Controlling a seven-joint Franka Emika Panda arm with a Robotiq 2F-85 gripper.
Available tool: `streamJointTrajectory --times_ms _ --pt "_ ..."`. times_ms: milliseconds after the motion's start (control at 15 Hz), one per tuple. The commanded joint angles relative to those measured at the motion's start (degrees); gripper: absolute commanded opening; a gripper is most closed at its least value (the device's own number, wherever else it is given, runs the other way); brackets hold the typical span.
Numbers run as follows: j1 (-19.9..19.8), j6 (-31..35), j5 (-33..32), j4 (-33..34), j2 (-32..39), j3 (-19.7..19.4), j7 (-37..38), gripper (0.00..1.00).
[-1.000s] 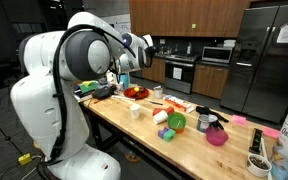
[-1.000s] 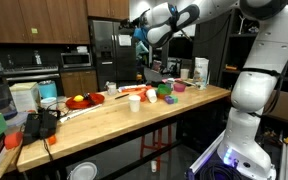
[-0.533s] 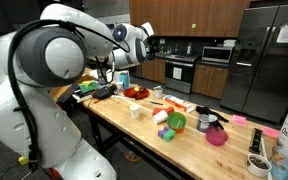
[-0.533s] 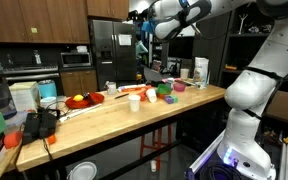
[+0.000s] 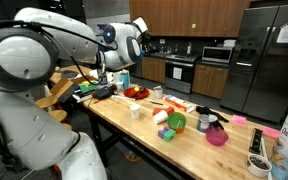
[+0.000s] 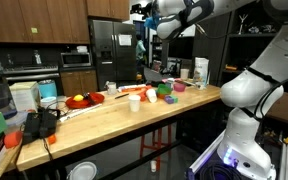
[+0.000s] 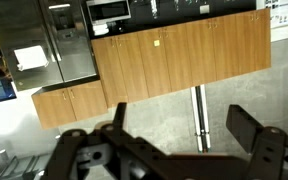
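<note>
since a second ago the arm has swung its elbow aside and carried the tool [image 5: 147, 44] higher, while nothing on the counter [image 5: 174, 146] has shifted. we see the tool well above the counter in both exterior views, pointing out toward the kitchen and not down at the wood. its jaws stand wide apart and hold nothing; in the wrist view the two dark fingers [image 7: 252, 135] rise from the bottom edge with only the grey wall [image 7: 154, 108], the wooden cabinets [image 7: 184, 55] and a steel fridge [image 7: 64, 40] showing between and beyond them.

nearest beneath the tool we find the white cup, which rests on the counter well apart from the fingers. the red bowl lies between the black device [image 5: 99, 92], at one end of the counter, and the white cup [image 5: 136, 111], which stands just beside it toward the front edge. further along toward the opposite end sit the green bowl [image 5: 176, 122] and then the pink bowl [image 5: 216, 136], both clear of the arm.
</note>
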Motion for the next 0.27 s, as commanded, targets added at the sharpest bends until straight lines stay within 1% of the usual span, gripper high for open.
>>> streamJointTrajectory --times_ms 0,200 --pt "-1.18 0.3 0.27 -0.28 -0.76 0.64 0.36 1.0" --pt "-1.79 0.39 0.31 -0.83 -1.67 0.92 0.82 1.0"
